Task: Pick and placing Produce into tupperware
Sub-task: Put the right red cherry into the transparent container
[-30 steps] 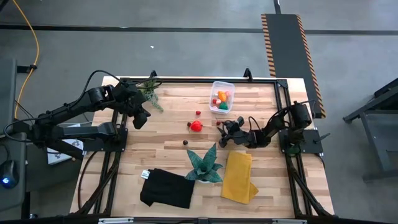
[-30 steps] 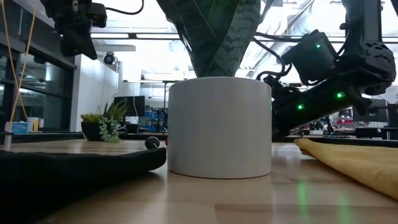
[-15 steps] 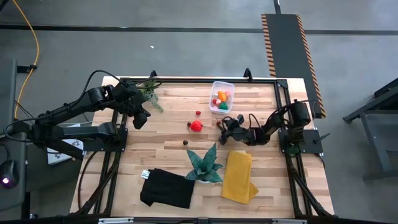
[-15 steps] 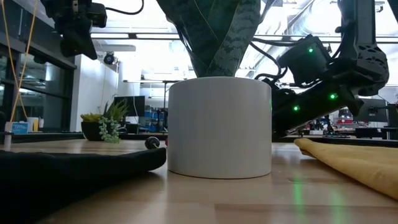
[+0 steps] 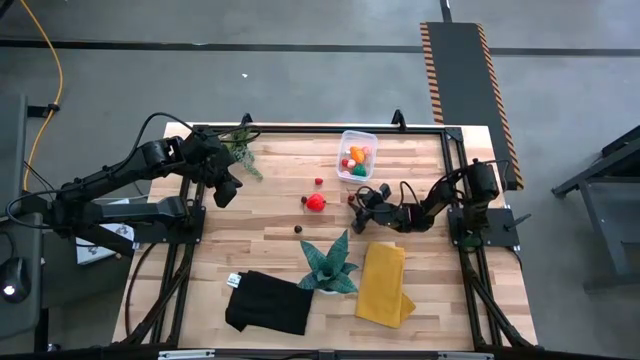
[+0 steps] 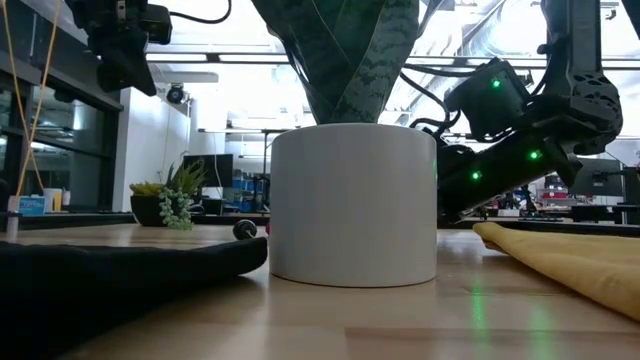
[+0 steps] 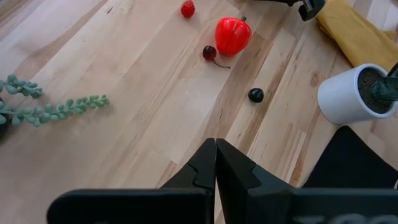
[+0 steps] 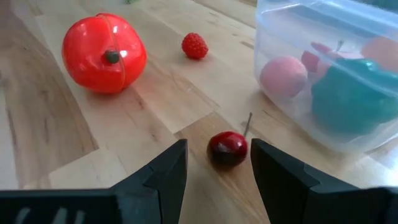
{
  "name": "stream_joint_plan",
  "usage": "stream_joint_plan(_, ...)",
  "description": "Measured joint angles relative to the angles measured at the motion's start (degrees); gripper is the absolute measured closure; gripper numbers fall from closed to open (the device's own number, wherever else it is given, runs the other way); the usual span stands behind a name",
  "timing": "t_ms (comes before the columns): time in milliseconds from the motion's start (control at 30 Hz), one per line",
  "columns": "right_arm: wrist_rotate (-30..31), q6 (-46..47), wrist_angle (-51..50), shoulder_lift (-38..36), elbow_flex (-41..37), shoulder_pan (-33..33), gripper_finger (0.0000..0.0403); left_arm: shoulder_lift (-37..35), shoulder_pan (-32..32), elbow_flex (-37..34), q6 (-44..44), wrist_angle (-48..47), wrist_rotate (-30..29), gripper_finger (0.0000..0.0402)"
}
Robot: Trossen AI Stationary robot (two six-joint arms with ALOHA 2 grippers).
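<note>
— Where are you, and what's around you?

— My right claw [image 8: 213,163] is low over the table [image 5: 270,215], fingers apart with nothing between them yet. Just ahead and off to one side stands the tub [image 8: 323,68], already holding a pink piece, a teal-green one and some orange and red bits. Ahead on the other side, a little farther than the tub, lies the tomato [image 8: 104,44].

— And the small stuff?

— A cherry [image 8: 227,148] sits right in front of my fingertips, in line with the gap, stem pointing away from me, not touching either finger. Past it, between tomato and tub, lies a raspberry [image 8: 194,45].

— Your other claw?

— My left claw [image 7: 215,163] is pressed together, empty, raised at the far side of the table. Well ahead of it I see the tomato, cherry and a dark berry [image 7: 255,95].
</note>
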Motion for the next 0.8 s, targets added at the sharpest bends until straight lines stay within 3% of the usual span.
stream_joint_plan(800, -5.9, -1.3, -0.6, 0.0, 0.0, -2.7, 0.0236, 0.0, 0.0, 0.0, 0.0, 0.0, 0.0, 0.0401)
